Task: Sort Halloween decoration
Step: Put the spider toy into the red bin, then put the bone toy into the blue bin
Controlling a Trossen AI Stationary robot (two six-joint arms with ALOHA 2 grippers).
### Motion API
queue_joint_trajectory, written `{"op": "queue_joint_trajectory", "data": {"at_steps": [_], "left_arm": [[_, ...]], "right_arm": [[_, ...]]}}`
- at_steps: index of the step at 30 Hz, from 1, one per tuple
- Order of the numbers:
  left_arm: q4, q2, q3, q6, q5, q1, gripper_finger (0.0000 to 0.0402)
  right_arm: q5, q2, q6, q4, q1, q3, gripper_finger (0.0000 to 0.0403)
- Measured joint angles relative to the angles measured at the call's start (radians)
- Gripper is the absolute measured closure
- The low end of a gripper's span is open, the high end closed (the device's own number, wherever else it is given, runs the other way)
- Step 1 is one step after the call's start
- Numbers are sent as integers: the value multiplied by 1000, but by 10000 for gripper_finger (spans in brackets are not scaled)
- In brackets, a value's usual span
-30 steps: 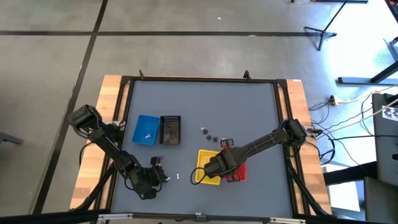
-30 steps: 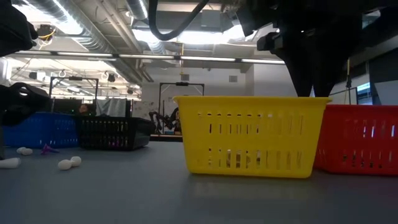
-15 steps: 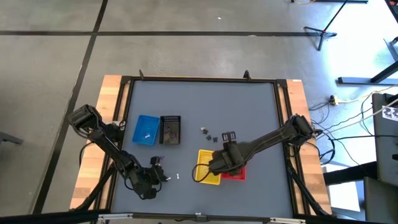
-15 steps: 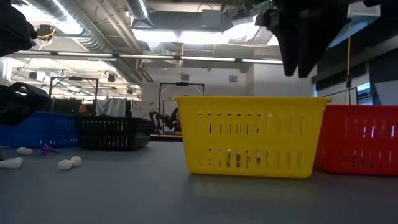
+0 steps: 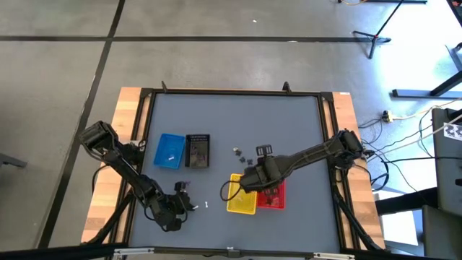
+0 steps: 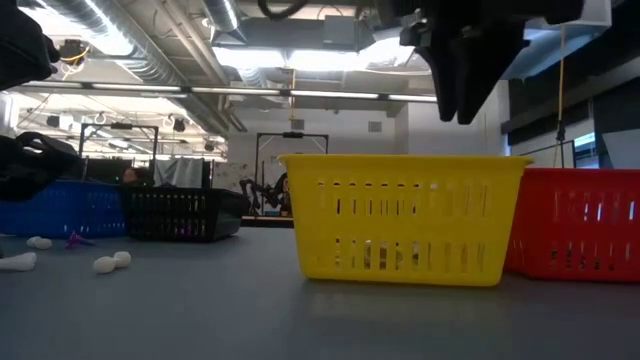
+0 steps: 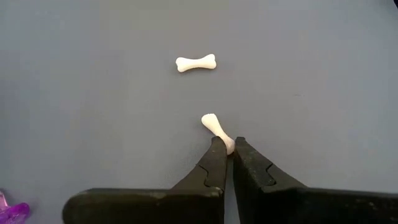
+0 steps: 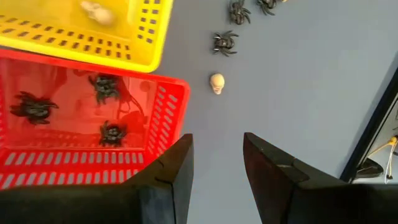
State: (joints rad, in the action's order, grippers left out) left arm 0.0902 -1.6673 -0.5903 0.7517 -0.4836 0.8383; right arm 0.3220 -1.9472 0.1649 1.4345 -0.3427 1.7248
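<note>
The decoration is many tiny trinkets. Two white bones [image 7: 196, 63] lie near my left gripper [image 7: 226, 148] by the table's near edge [image 5: 189, 206]; the gripper is shut on one of them [image 7: 214, 127]. A purple trinket [image 7: 9, 211] lies nearby. My right gripper [image 8: 216, 140] hangs open above the far rim of the red basket [image 8: 93, 118], which holds black spiders [image 8: 106, 87]. The yellow basket [image 8: 74, 31] holds a white skull [image 8: 94, 10]. Another skull [image 8: 216, 83] and loose spiders [image 8: 224, 42] rest on the table beyond. My left gripper pinches one white bone by its end [image 7: 227, 145] between the two fingertips. The fingers lie along the bone, and its other end [image 7: 208, 118] sticks out ahead of them. The bone rests on the table.
A blue basket [image 5: 170, 151] and a black basket [image 5: 197, 151] stand side by side left of centre. The yellow basket [image 5: 242, 195] and red basket [image 5: 272, 195] touch each other near the near edge. The grey table [image 5: 238, 115] is bare toward its far edge.
My right gripper has risen out from behind the yellow basket's rim and moved toward the table's far edge, from over the baskets' middle to their far rims. The baskets and trinkets have stayed in place.
</note>
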Motion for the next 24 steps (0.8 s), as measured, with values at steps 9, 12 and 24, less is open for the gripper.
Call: {"op": "queue_joint_trajectory", "data": {"at_steps": [9, 12, 24], "left_arm": [[-12, 65, 4, -3, 0, -32, 400], [-11, 75, 3, -3, -3, -51, 400], [8, 76, 2, 16, 4, -94, 401]], "right_arm": [[0, 0, -52, -3, 63, 0, 265], [-1, 0, -52, -11, 77, 0, 265], [-28, 0, -52, -54, 81, 0, 265]]}}
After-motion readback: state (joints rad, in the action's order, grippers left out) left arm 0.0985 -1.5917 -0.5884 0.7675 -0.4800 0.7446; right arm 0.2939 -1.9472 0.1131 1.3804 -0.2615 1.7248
